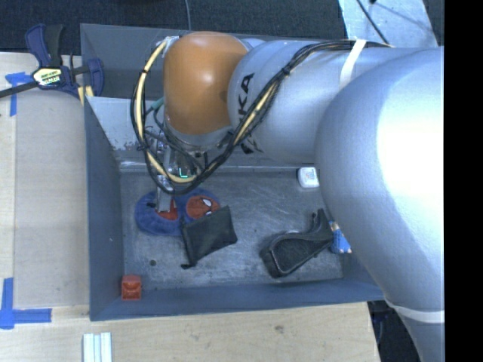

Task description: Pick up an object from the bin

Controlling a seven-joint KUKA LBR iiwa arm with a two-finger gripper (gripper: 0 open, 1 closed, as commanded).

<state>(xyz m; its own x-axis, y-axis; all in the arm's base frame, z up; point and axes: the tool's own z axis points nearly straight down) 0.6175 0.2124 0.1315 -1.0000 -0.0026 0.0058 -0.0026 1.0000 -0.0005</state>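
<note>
Looking at the left-centre of the frame, you see the gripper [166,200] hanging below the arm's glossy orange cover [198,78], with black and yellow cables [147,138] looping around it. Its tip is down on a soft, round blue cloth toy [149,217] with red patches. The toy lies on the scuffed grey metal floor of the bin [102,225], near the left wall. The tip meets the toy's upper part, slightly left of centre, at a red patch. You cannot tell whether the gripper is open or closed there, nor whether it grips the cloth. Just right of the toy, touching it, lies a limp black fabric pouch [209,236], squarish and creased. Farther right lies a black curved, strap-like thing [290,253] with a blue end. A small white block [307,177] sits by the back wall, and a small red block [131,286] sits in the lower left corner.
</note>
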